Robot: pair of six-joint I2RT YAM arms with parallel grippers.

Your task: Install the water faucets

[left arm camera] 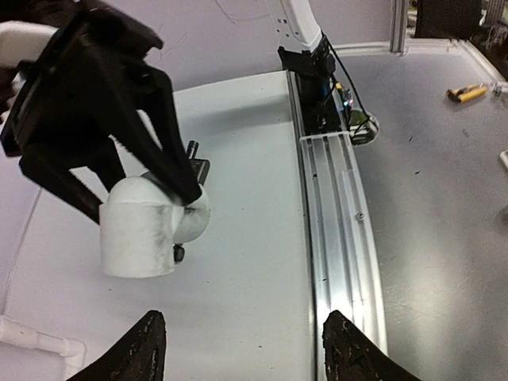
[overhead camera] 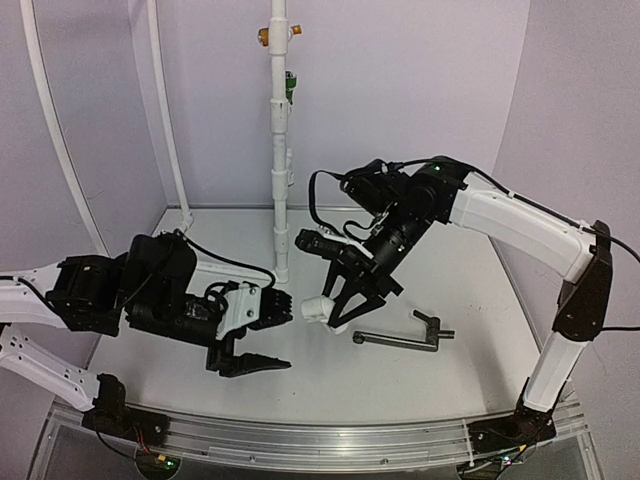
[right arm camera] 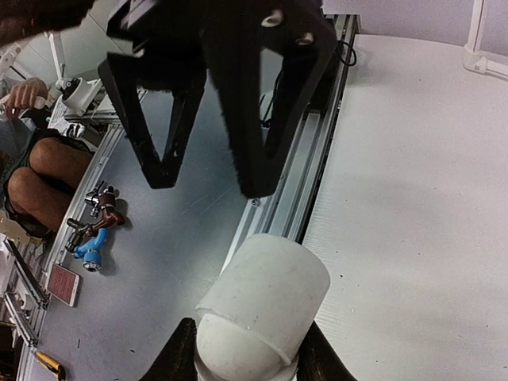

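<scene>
The black water faucet (overhead camera: 398, 339) lies flat on the table, its crossbar end (overhead camera: 428, 322) to the right, with neither gripper touching it. Just left of it, my right gripper (overhead camera: 322, 312) is shut on a white plastic elbow fitting (overhead camera: 316, 308) (right arm camera: 266, 305), held high over the table. The left wrist view shows this elbow (left arm camera: 143, 232) pinched by the right gripper's black fingers (left arm camera: 163, 147). My left gripper (overhead camera: 286, 336) (left arm camera: 250, 349) faces the elbow from the left. It is open with only bare table between its fingertips (left arm camera: 149, 343).
A tall white pipe (overhead camera: 280, 170) stands upright at the back centre, with orange (overhead camera: 265, 37) and green (overhead camera: 290, 88) fittings high on it. An aluminium rail (left arm camera: 337, 230) runs along the table's near edge. Thin white tubes (overhead camera: 165, 120) rise at the back left.
</scene>
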